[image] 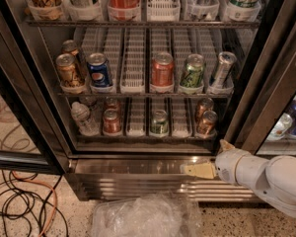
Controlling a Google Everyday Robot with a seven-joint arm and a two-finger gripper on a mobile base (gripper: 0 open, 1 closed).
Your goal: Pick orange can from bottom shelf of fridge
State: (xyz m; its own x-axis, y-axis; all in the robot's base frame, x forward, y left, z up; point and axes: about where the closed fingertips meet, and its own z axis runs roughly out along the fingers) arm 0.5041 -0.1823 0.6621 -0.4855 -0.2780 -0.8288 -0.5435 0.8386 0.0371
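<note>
Approach step. Gripper point(195, 170) low at 5 o'clock, open. Next: raise to orange can point(207, 123) at its 12 o'clock.

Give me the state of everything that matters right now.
fridge: open.
orange can: upright, bottom shelf, front right, untouched.
second orange can: upright, behind it.
gripper: below that shelf, at the base grille, holding nothing.
silver can: upright, middle shelf.

orange can point(207, 123): bottom shelf point(136, 121), right | pincer point(197, 170): below, before fridge point(138, 179)
</note>
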